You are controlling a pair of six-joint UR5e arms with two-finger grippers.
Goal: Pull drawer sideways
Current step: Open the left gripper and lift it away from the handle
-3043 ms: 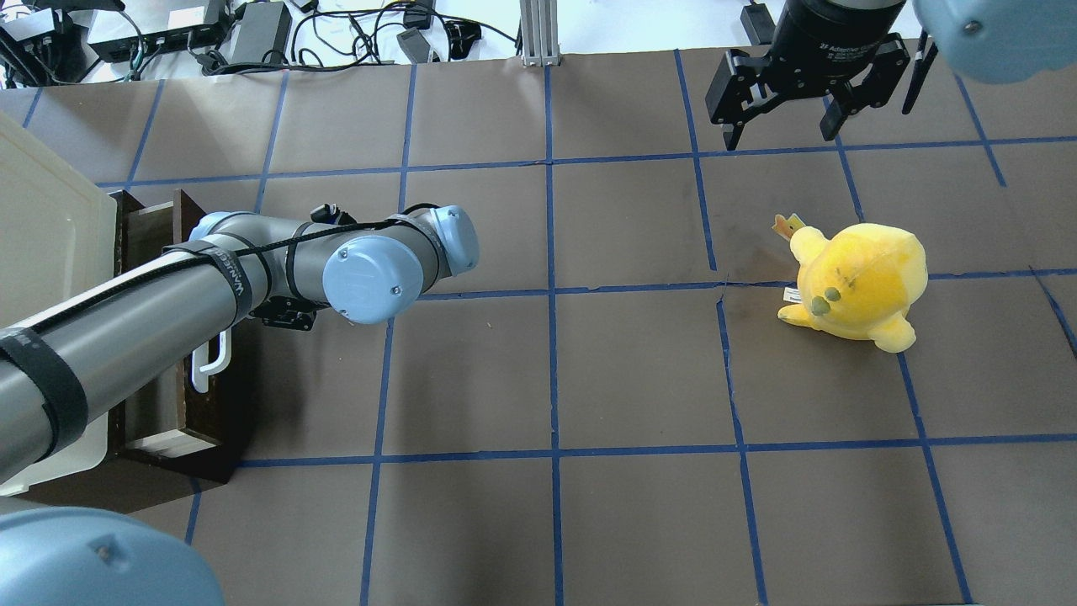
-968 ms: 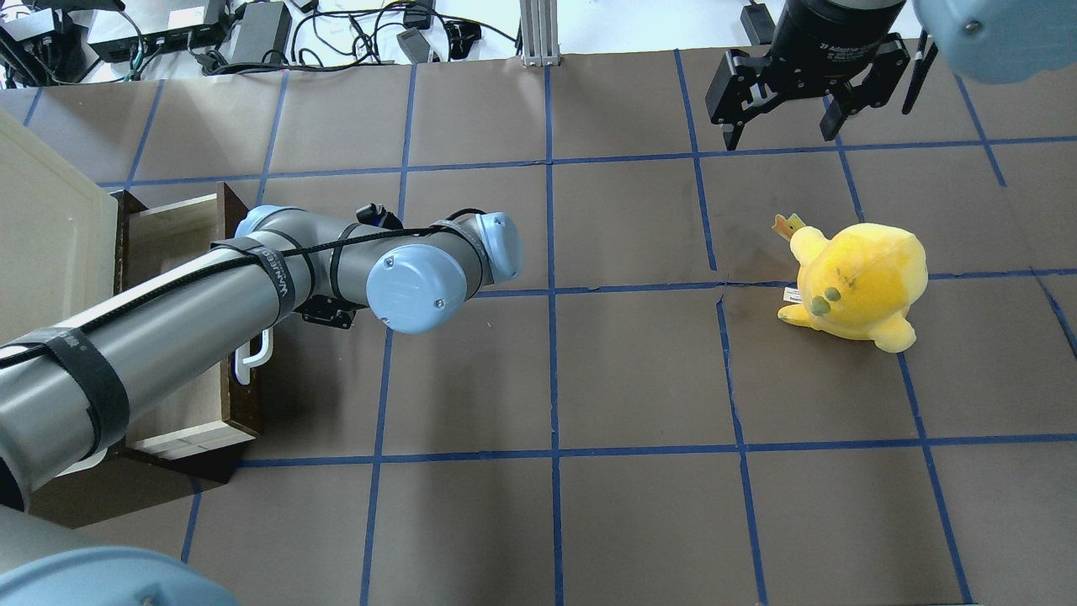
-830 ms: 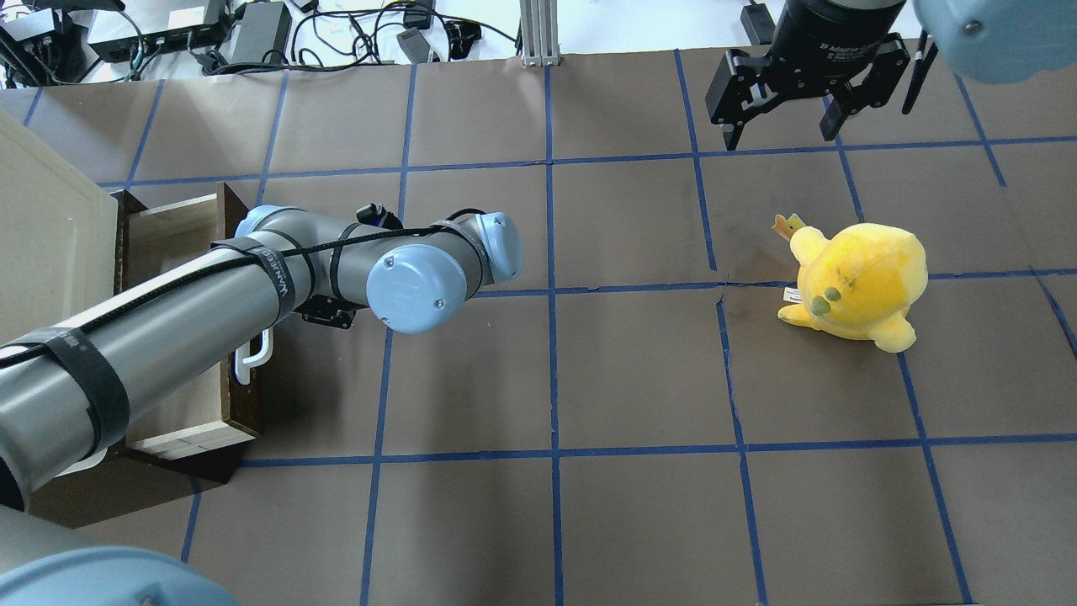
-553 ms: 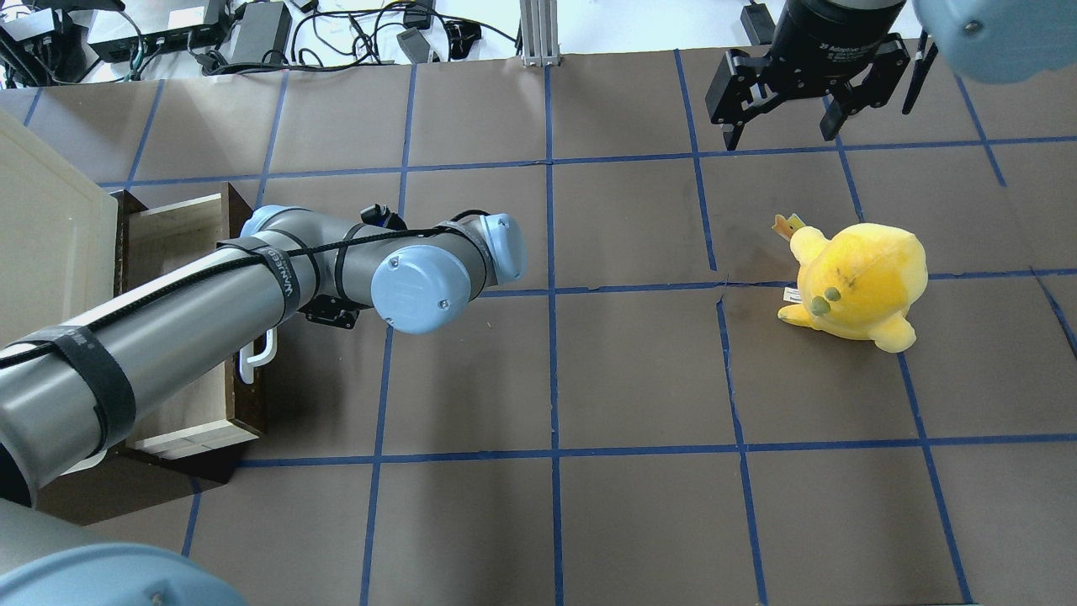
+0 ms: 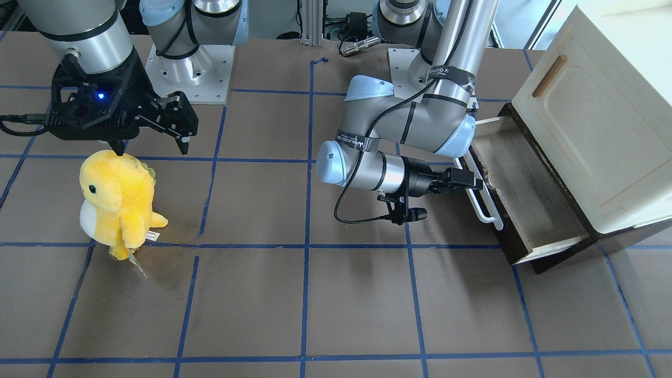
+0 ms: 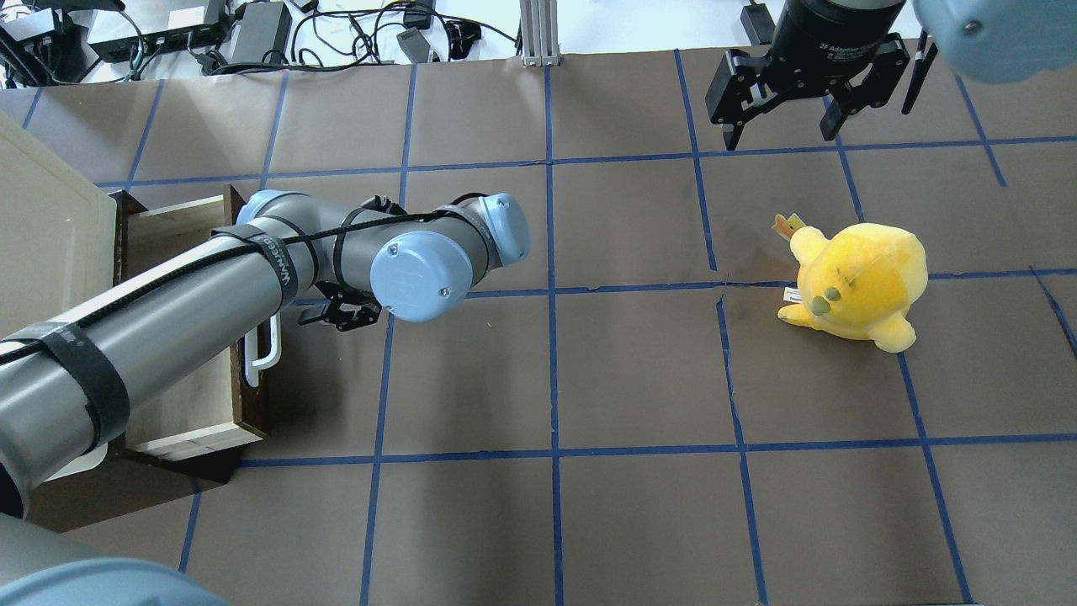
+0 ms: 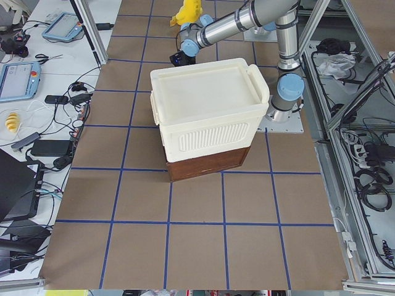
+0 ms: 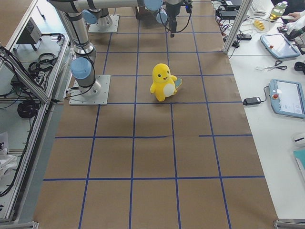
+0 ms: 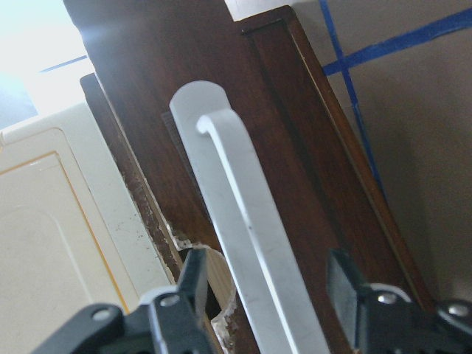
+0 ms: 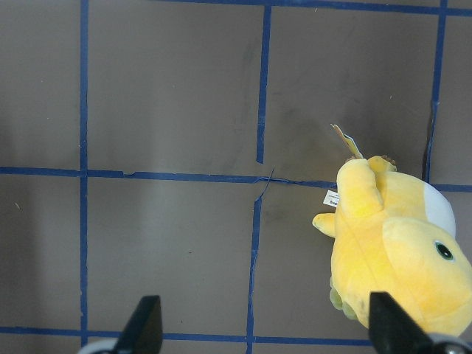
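The drawer (image 5: 525, 194) stands pulled out from under the cream cabinet (image 5: 593, 121), with its dark brown front and white bar handle (image 5: 482, 199) facing the table's middle. It shows partly under my left arm in the overhead view (image 6: 189, 404). My left gripper (image 5: 472, 181) is at the handle's far end. In the left wrist view the gripper (image 9: 267, 258) is open, with a gap between the handle (image 9: 236, 192) and the finger on each side of it. My right gripper (image 6: 782, 126) is open and empty above the table.
A yellow plush toy (image 6: 858, 282) stands on the brown, blue-taped table under and near my right gripper; it also shows in the right wrist view (image 10: 391, 251). The cabinet door has a small brown handle (image 5: 548, 76). Cables lie beyond the table's far edge.
The drawer has slid further out of the cabinet toward the table's middle, drawn by my left arm. My left wrist has since turned a little, and more of the gripper shows. The right arm has not moved.
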